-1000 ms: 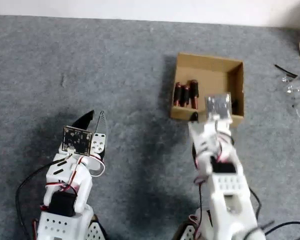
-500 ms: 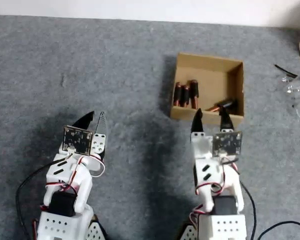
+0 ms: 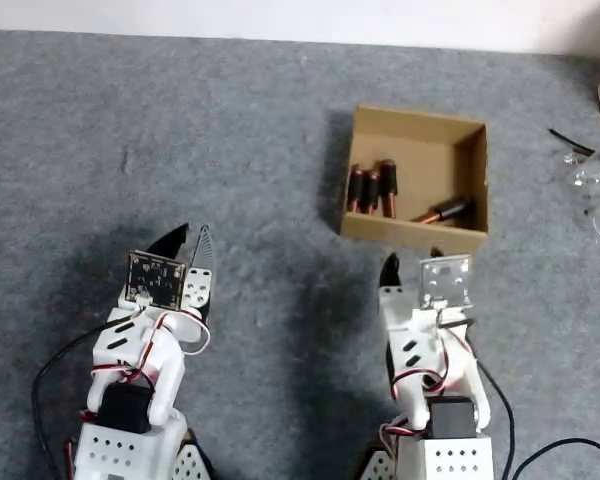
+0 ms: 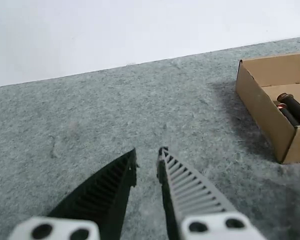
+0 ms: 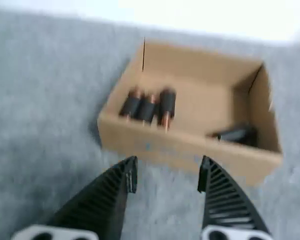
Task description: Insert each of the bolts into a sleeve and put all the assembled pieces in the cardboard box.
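My right gripper (image 3: 412, 262) has just backed out of the brown open-topped cardboard box (image 3: 416, 232). It now sits just short of the near wall, fingers spread wide with nothing between them. The black-and-copper sleeved bolt (image 3: 444, 212) it let go lies slanted inside, just beyond that wall ahead of the fingertips, apart from the row of 3 sleeved bolts (image 3: 371, 189). That makes 4 boxed. My left gripper (image 3: 191, 235) hasn't budged: fingers parted a crack, empty, grey carpet (image 3: 230, 130) ahead. I judge the job at or near its end.
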`<state>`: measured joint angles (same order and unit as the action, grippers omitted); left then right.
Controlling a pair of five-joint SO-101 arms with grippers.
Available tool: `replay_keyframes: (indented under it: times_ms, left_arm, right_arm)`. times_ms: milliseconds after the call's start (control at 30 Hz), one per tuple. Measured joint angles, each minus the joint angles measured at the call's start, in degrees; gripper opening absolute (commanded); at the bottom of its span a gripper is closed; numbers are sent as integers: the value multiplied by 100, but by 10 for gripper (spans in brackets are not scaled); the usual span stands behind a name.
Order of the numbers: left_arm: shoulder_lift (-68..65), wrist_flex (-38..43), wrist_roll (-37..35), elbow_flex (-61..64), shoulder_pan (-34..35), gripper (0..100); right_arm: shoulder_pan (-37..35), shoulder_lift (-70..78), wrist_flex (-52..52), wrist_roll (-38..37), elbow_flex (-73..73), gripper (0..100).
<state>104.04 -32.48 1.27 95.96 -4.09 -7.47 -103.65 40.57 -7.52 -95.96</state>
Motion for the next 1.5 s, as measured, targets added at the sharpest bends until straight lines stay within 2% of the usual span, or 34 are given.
replay_keyframes:
  times_ms: [200, 300, 433, 667, 933, 1500]
  left_arm:
    - [0, -158, 0, 0, 0, 87]
    - [0, -484, 0, 0, 0, 88]
    - [0, -1187, 0, 0, 0, 88]
    - [0, -2866, -9, 0, 0, 88]
    - [0, -4053, -9, 0, 0, 88]
    - [9, -4290, -9, 0, 0, 87]
  right_arm:
    - [0, 0, 1020, 0, 0, 178]
    - [0, 0, 1433, 0, 0, 178]
    - [0, 0, 1960, 0, 0, 178]
    - [0, -9, 2901, 0, 0, 178]
    - [0, -44, 3015, 0, 0, 178]
    - [0, -44, 3015, 0, 0, 178]
